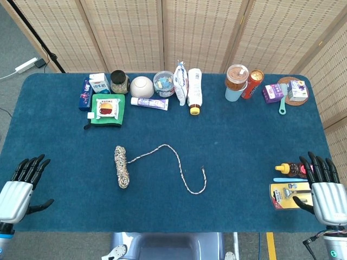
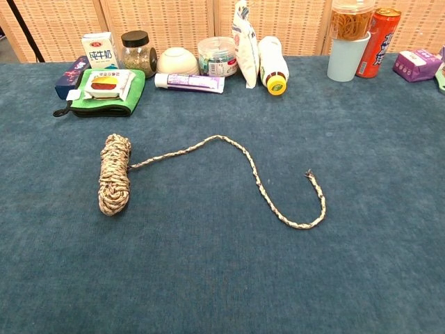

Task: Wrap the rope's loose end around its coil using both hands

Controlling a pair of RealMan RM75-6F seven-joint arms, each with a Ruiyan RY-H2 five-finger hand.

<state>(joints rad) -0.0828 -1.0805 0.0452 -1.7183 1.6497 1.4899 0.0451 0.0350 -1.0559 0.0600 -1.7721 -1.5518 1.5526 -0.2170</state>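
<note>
The milk carton (image 2: 99,49) shows legible Chinese print; left hand (image 1: 19,187) and right hand (image 1: 325,187) spread, holding nothing.

We see two robotic hands at the table's near edge, the left hand (image 1: 19,190) and the right hand (image 1: 325,190), each built with a smooth, silver-white shell over the back of the palm. Slim, glossy black fingers (image 1: 28,167) extend from each shell, segmented like jointed rods, with a black thumb at the inner side. A thin dark cable shows below the right wrist.
</note>
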